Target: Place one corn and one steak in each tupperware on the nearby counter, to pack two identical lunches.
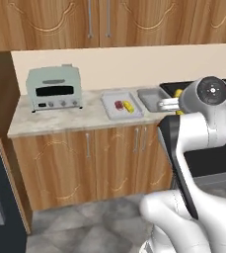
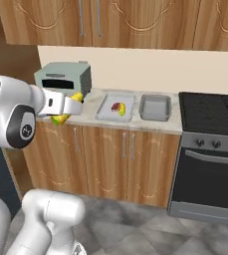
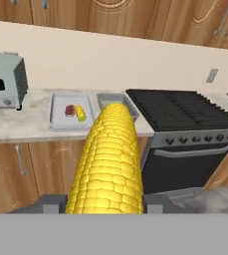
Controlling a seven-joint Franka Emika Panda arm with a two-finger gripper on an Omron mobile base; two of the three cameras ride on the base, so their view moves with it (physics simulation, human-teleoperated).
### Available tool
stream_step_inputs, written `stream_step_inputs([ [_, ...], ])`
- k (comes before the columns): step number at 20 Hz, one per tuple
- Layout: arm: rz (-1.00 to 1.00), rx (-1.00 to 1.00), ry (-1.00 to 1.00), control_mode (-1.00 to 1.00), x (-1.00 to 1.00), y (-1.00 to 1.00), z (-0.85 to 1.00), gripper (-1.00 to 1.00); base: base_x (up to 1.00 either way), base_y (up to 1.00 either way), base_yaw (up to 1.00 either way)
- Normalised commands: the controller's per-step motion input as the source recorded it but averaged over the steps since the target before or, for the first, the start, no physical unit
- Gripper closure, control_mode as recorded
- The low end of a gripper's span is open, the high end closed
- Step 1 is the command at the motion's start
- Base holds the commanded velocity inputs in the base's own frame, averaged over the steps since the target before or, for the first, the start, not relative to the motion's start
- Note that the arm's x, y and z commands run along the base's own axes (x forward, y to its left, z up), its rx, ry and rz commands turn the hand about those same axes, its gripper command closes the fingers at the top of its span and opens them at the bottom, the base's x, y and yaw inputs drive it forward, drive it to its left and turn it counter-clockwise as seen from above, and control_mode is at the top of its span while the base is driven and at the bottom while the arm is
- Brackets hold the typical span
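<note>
Tool (image 2: 71, 107) jaws are partly closed on a corn cob (image 3: 108, 162), held in the air in front of the bench (image 1: 55, 121), well apart from it. On the bench, the paler tupperware (image 1: 110, 109) holds one steak (image 1: 118, 105) beside a second corn (image 1: 128, 106); the darker tupperware (image 2: 155, 108) lies just beside it, next to the stovetop (image 2: 210, 109). A toaster oven (image 1: 54, 88) stands at the bench's other end.

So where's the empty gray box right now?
The darker tupperware sits on the counter, between the paler tupperware holding a steak and corn on its left and the black stove on its right.
</note>
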Motion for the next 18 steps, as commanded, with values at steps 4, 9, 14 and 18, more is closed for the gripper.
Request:
stream_step_inputs([
  [4, 0.0, 0.0, 0.0, 1.0, 0.0, 0.0, 0.0, 1.0, 0.86, -0.83, 0.0],
  [9, 0.0, 0.0, 0.0, 1.0, 0.0, 0.0, 0.0, 1.0, 0.78, -0.76, 0.0],
  [14, 0.0, 0.0, 0.0, 1.0, 0.0, 0.0, 0.0, 1.0, 0.71, -0.51, 0.0],
  [18, 0.0, 0.0, 0.0, 1.0, 0.0, 0.0, 0.0, 1.0, 0.69, -0.28, 0.0],
])
